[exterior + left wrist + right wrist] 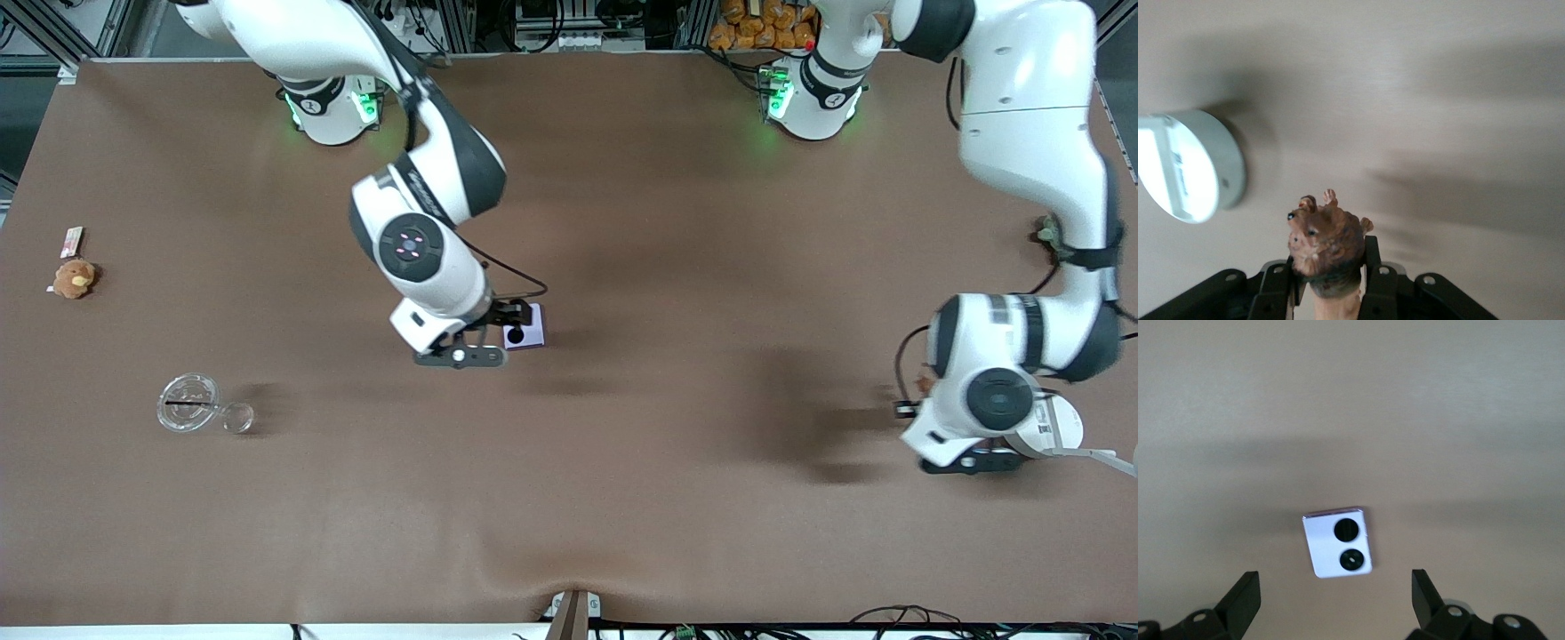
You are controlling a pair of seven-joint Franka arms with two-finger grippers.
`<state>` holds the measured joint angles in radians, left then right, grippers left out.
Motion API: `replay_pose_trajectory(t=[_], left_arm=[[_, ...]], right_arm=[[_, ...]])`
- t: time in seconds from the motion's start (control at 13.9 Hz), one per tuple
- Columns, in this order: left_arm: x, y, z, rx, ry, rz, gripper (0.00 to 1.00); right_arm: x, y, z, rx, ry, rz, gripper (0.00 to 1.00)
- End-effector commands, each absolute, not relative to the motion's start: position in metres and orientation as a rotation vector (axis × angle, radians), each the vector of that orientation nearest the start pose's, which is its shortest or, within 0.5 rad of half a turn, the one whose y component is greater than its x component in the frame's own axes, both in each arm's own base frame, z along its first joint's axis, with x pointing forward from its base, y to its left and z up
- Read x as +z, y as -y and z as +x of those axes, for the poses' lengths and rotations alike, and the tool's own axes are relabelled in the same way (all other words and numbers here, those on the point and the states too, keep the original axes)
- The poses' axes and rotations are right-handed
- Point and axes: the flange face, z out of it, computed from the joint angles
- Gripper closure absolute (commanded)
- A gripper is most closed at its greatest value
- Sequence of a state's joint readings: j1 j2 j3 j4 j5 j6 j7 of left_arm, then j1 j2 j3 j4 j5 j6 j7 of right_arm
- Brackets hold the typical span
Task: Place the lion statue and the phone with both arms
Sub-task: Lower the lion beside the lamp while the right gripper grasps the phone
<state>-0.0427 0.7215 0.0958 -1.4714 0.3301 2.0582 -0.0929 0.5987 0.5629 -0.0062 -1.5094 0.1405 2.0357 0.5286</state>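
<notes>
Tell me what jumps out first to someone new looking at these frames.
The left gripper is shut on the lion statue, held above the table at the left arm's end, beside a round white device. Mid-table, the right gripper hangs open over the phone, which lies flat with its two black camera circles up.

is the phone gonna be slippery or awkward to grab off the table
Probably awkward: the phone lies flat on the table, so little edge shows to pinch. Its face looks smooth, so it may slide. It looks rigid. The open right gripper hovers over it.
</notes>
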Motion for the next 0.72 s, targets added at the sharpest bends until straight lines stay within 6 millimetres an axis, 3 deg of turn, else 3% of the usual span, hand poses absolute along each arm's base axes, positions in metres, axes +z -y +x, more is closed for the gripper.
replay_pose_trajectory(t=[0.0,0.22,0.36,0.5,0.65], left_arm=[[0.254,-0.086,0.708,0.165,-0.27,-2.79,1.0],[0.245,-0.104,0.716,0.078,-0.352,-2.8,1.0],[0.24,-0.105,0.726,0.035,-0.315,-2.844,1.0],[0.233,-0.106,0.726,0.043,-0.315,-2.853,1.0],[0.228,-0.099,0.728,0.03,-0.284,-2.89,1.0]], right_arm=[[0.301,-0.411,0.572,0.168,0.15,-3.019,0.0],[0.256,-0.423,0.555,0.107,0.231,-3.002,0.0],[0.224,-0.41,0.54,0.123,0.24,-3.018,0.0],[0.21,-0.404,0.531,0.165,0.235,-3.034,0.0],[0.208,-0.403,0.531,0.165,0.219,-3.032,0.0]])
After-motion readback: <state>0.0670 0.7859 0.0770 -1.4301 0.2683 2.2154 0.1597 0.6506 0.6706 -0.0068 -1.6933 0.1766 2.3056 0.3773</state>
